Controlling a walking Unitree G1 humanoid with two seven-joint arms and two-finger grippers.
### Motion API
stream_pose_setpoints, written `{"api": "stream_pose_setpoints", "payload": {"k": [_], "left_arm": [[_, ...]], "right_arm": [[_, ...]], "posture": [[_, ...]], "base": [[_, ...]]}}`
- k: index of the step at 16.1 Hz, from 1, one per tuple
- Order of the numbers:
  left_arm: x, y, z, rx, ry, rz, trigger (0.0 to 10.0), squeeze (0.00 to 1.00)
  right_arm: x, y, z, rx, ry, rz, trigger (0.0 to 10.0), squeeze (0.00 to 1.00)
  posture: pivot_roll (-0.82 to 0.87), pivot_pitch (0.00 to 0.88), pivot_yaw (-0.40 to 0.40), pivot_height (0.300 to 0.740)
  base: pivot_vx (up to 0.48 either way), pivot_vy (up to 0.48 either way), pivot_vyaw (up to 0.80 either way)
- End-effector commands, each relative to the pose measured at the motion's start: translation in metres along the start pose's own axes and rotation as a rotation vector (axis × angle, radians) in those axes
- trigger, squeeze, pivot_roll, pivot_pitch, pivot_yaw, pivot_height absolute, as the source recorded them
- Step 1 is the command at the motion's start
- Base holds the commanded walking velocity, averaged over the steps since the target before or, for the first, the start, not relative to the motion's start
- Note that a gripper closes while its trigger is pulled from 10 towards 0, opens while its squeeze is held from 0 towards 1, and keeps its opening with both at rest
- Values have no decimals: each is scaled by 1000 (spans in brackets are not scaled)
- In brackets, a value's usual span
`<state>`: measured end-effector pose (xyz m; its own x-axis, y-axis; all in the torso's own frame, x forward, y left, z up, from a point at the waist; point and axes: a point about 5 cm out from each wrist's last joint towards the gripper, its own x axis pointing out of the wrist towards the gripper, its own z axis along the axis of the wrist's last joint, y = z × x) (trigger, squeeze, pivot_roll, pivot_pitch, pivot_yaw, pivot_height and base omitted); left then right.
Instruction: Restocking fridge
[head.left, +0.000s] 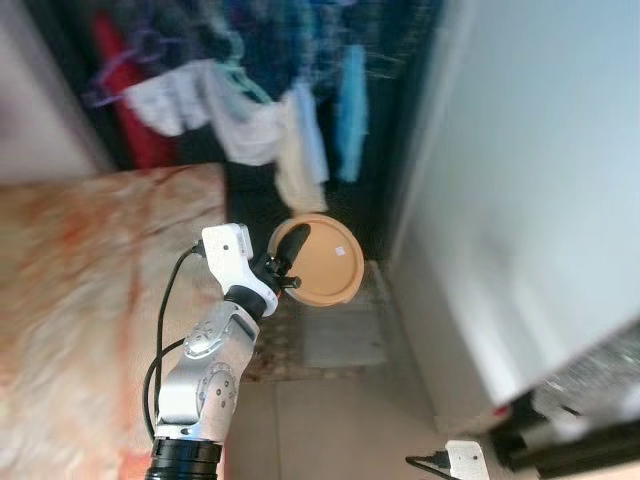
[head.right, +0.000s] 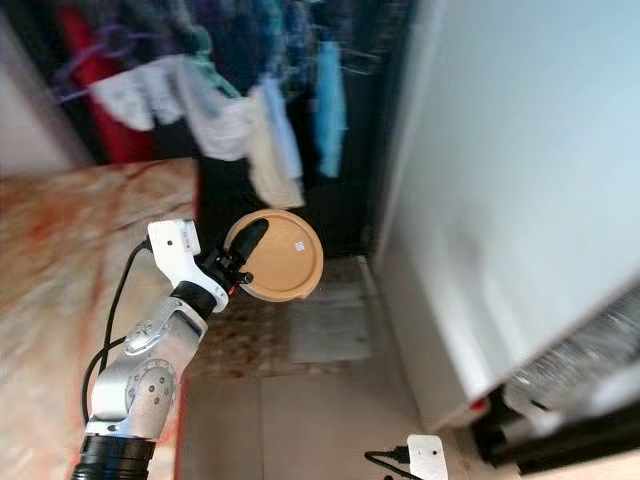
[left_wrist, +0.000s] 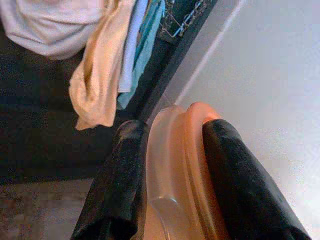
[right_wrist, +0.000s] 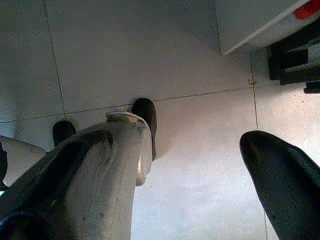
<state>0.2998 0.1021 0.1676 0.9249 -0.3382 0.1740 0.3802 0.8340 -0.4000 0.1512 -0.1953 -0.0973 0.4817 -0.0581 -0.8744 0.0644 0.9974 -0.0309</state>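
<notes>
Gripping a round tan container (head.left: 318, 261) by its rim, the left tool (head.left: 283, 263) holds it raised in front of the robot, edge-on between the two black fingers (left_wrist: 117, 185), near the pale fridge door (head.left: 540, 190). The right tool (right_wrist: 200, 165) hangs low over the tiled floor (right_wrist: 190, 65), fingers spread and empty. The container looks like smooth, slightly translucent plastic, disc-shaped with a lipped lid; blur makes that uncertain. A pinch on a slick rim could slip while walking, or the container could knock the door. Soft laundry (head.left: 260, 125) hangs behind; a marbled orange table (head.left: 90, 290) lies left.
</notes>
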Motion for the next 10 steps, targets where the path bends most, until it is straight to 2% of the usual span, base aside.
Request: {"api": "stream_pose_setpoints", "payload": {"k": [1,3,9,10], "left_arm": [[1,-1,2,15,-12,-5,10000,0],[0,0,2,16,-11,0,10000,0],[0,2,0,20,-4,10,10000,0],[0,3,0,24,-2,14,10000,0]], "right_arm": [[-1,0,-7,19,11,-1,10000,0],[-1,-1,-7,16,15,-4,10000,0],[-1,0,-6,1,21,2,10000,0],[-1,0,-6,-2,22,4,10000,0]], "posture": [[14,108,41,740],[15,110,39,740],[14,108,39,740],[14,108,39,740]], "base": [[0,-266,0],[0,-317,0],[0,-307,-776],[0,0,-763]]}}
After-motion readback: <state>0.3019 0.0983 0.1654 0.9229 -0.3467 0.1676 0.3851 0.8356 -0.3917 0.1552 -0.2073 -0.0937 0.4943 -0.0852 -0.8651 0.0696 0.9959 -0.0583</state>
